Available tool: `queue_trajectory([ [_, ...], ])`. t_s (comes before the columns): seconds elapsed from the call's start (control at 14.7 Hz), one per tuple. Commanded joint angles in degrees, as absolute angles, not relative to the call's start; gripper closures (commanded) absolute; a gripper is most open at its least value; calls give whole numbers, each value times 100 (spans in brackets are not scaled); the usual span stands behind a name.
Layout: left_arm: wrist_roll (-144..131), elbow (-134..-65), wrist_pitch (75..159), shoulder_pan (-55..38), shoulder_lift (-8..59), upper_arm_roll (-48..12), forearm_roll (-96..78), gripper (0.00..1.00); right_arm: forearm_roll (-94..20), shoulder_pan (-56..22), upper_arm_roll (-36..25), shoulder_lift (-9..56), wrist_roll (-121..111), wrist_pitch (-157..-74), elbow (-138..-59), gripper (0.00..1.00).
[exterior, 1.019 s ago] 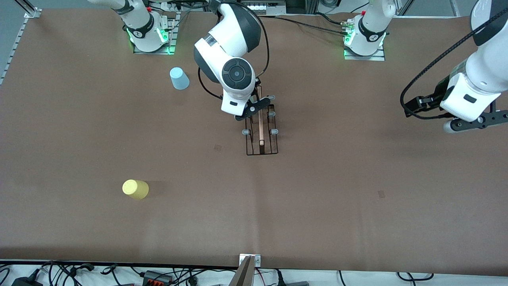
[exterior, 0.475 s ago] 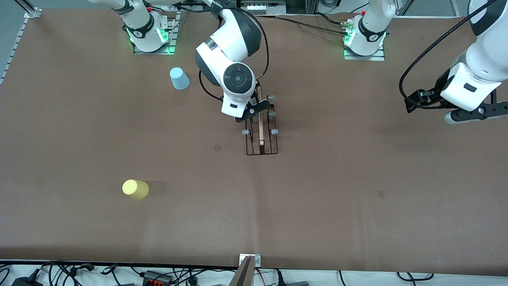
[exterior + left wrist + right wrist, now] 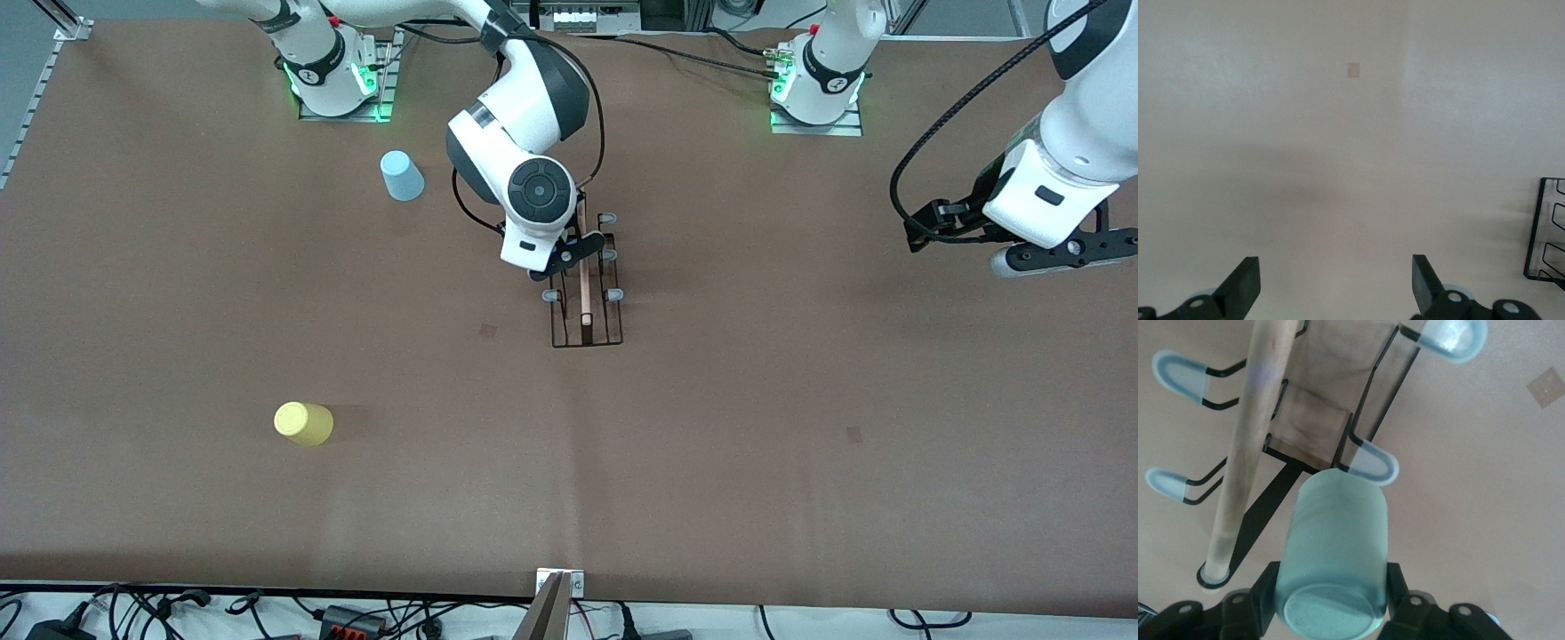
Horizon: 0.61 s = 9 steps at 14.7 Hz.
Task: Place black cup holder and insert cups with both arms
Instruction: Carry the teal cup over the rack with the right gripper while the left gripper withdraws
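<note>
The right gripper (image 3: 1331, 600), clamped on the pale green cup (image 3: 1333, 560), has sunk closer to the black cup holder (image 3: 585, 289) at mid-table, mouth nearing a grey-capped prong (image 3: 1373, 463): insertion looks imminent. The blue cup (image 3: 402, 175) sits at ten o'clock, the yellow cup (image 3: 303, 423) at eight. The left gripper (image 3: 1331, 293) waits, fingers apart

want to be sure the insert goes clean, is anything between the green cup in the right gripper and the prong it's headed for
Nothing visible stands in the way. The right gripper holds the green cup over the black cup holder, and the nearest grey-capped prong sits bare right at the cup. The wooden rod runs beside the cup, not across its path.
</note>
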State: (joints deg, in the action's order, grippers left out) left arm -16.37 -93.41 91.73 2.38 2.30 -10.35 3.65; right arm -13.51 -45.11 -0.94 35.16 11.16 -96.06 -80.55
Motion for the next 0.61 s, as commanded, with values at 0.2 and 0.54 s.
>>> queue_trajectory([
  [0.2, -1494, -9475, 9273, 211, 70, -1072, 325, 0, -1512, -4588, -149, 3551, 1204, -9747, -8086, 83],
  [0.54, -1538, -9483, 9237, 193, 61, -1081, 325, 0, -1521, -4640, -149, 3630, 1292, -9861, -8086, 75],
])
